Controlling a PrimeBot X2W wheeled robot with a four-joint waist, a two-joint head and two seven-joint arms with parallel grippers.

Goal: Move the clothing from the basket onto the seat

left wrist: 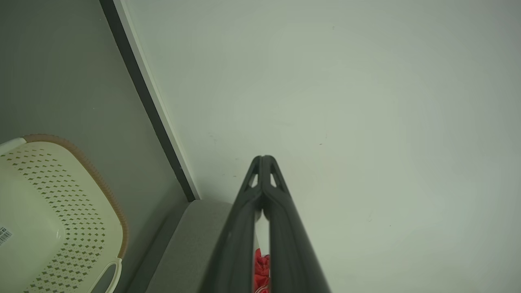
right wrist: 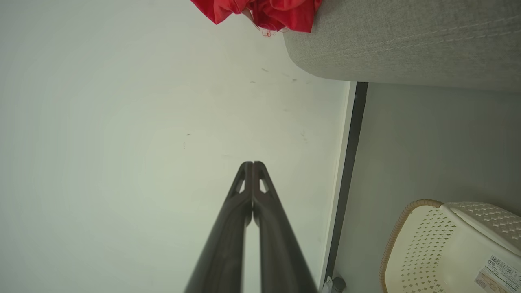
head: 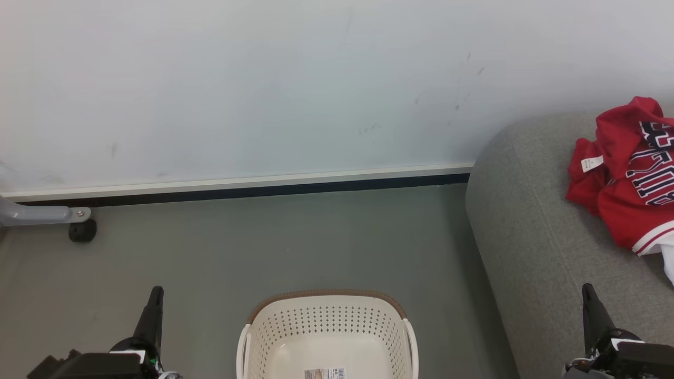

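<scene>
The cream perforated basket (head: 327,337) with a brown rim stands on the floor at the bottom centre, with nothing but a label on its floor. It shows too in the left wrist view (left wrist: 57,219) and the right wrist view (right wrist: 443,248). The red clothing (head: 629,173) with dark lettering lies on the grey seat (head: 532,237) at the right, a white piece at its lower edge. My left gripper (head: 156,292) is shut and empty, left of the basket. My right gripper (head: 587,289) is shut and empty, over the seat's front. Both wrist views show closed fingertips (left wrist: 263,159) (right wrist: 252,165).
A pale wall with a white and dark skirting board (head: 237,188) runs behind the grey floor. A grey metal leg with a black caster (head: 81,230) stands at the far left. Open floor lies between the basket and the wall.
</scene>
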